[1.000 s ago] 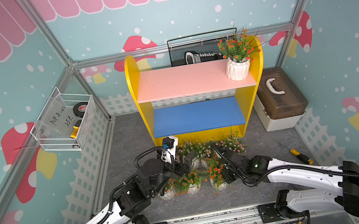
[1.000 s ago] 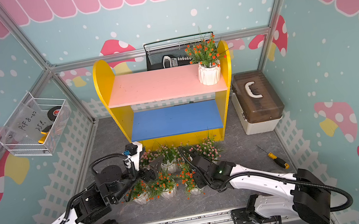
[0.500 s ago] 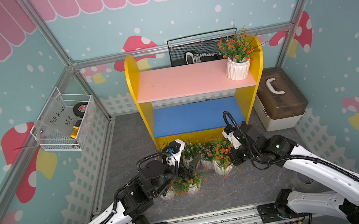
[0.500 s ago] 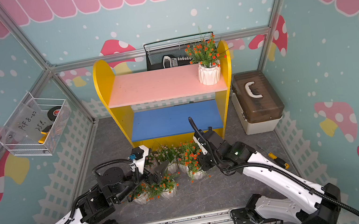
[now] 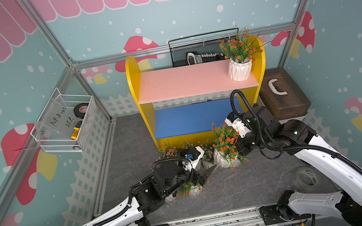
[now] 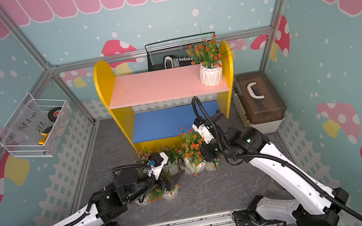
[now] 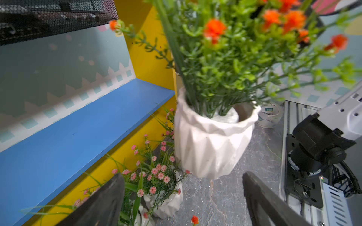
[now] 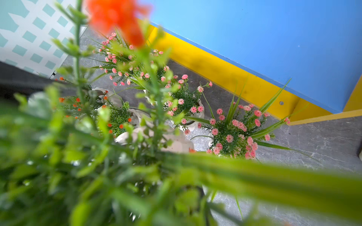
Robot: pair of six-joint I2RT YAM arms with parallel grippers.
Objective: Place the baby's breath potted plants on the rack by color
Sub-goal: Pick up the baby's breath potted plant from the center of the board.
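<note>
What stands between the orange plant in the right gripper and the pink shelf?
Nothing visible. The right gripper holds the orange plant by its pot rim in front of the rack; the pink shelf lies open beside the plant already on it. It need only clear the shelf's edge.

Left arm (image 5: 108, 222) stretched low and forward; my left gripper (image 5: 206, 174) has its jaws spread wide, nothing between them. Right arm (image 5: 327, 158) arched up, wrist bent down; my right gripper (image 5: 238, 151) is pinched closed on the orange-flowered plant (image 7: 211, 144) at the pot rim.
</note>
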